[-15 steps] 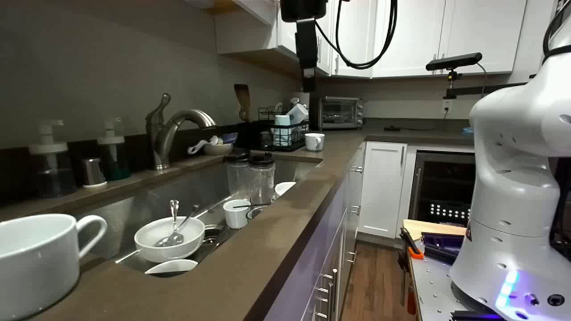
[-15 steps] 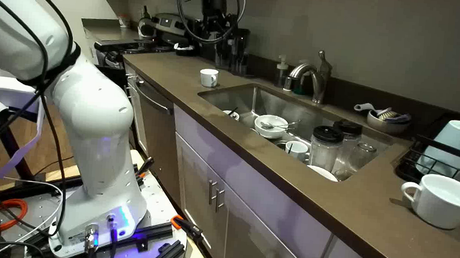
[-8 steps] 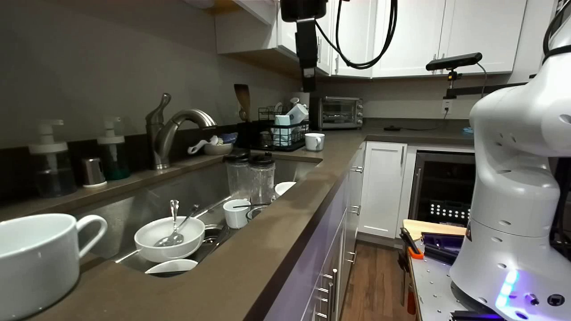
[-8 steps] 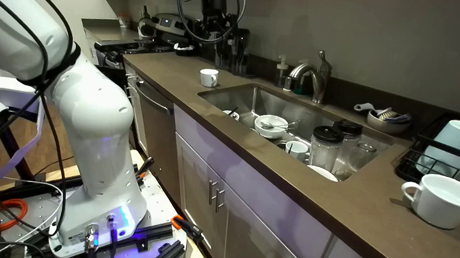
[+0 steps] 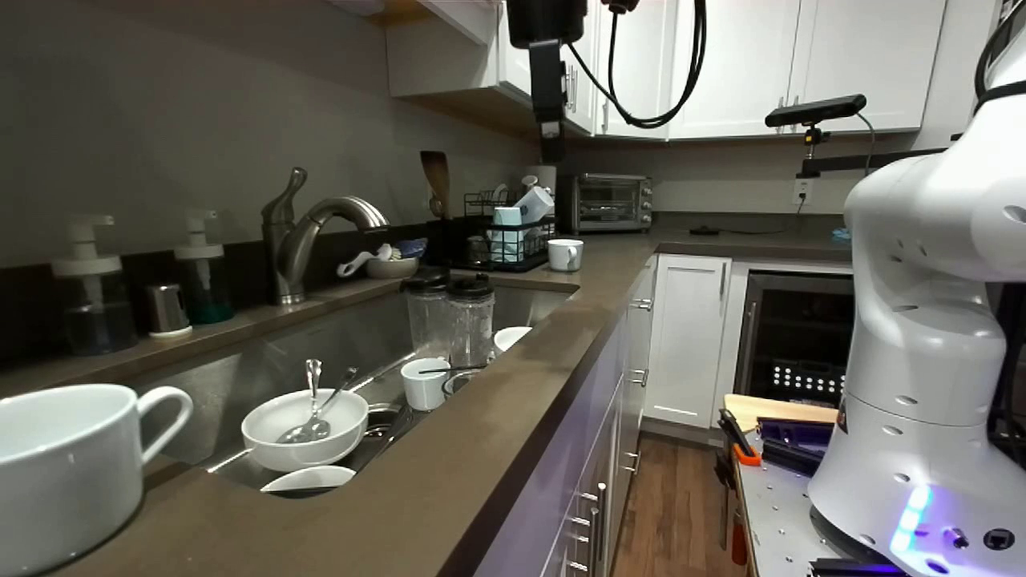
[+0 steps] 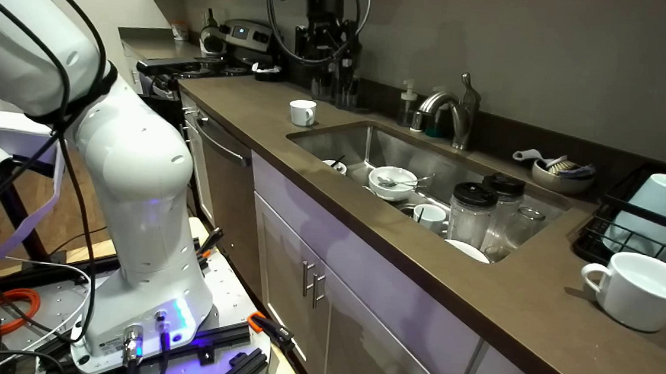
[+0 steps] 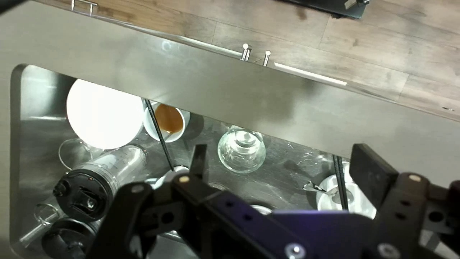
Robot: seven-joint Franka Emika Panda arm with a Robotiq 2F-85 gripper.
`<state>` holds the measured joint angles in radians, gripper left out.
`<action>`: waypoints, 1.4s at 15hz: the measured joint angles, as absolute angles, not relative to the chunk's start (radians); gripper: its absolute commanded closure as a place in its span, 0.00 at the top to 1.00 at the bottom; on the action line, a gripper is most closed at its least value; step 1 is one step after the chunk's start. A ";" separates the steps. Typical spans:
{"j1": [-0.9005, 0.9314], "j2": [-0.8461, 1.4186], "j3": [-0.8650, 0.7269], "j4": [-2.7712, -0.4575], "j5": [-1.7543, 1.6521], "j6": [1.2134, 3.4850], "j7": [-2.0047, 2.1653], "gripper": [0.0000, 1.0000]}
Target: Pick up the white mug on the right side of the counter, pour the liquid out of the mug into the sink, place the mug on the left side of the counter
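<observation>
Gripper (image 7: 284,163), matte black and two-fingered, is hanging high over a rectangular brushed-steel sink (image 6: 392,147), its flat dark fingers (image 7: 372,174) standing wide apart. In the wrist view a clear round glass (image 7: 241,151) is showing between them, down on the sink floor, while a small white mug (image 7: 185,117) is holding brown liquid (image 7: 169,118), a thin black stick (image 7: 159,135) lying across it. A round white bowl (image 6: 388,193) with a shiny metal spoon (image 5: 309,433) is sitting left of two clear jars (image 6: 467,224) with black lids. On the far side a curved brushed-metal faucet (image 6: 462,127) is rising. On the right side of the brown slab counter (image 6: 514,296), the glossy white ceramic mug (image 6: 636,303) with a looped handle is standing upright, just beside a black wire dish rack (image 6: 590,246); its handle is pointing left. A pale blue cup (image 6: 659,201) is resting in the rack. A similar white mug (image 6: 299,115) is standing upright on the counter's left side. On the near side, the white jointed arm (image 6: 135,207) is standing on a pale metal platform (image 5: 773,505).
</observation>
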<state>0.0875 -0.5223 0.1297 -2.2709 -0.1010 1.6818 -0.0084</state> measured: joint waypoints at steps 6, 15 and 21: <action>0.023 -0.506 0.046 -2.256 -0.102 1.715 0.031 1.00; -0.115 -0.439 -0.035 -2.258 -0.135 1.852 0.191 1.00; -0.201 -0.359 -0.104 -2.256 -0.158 1.922 0.267 1.00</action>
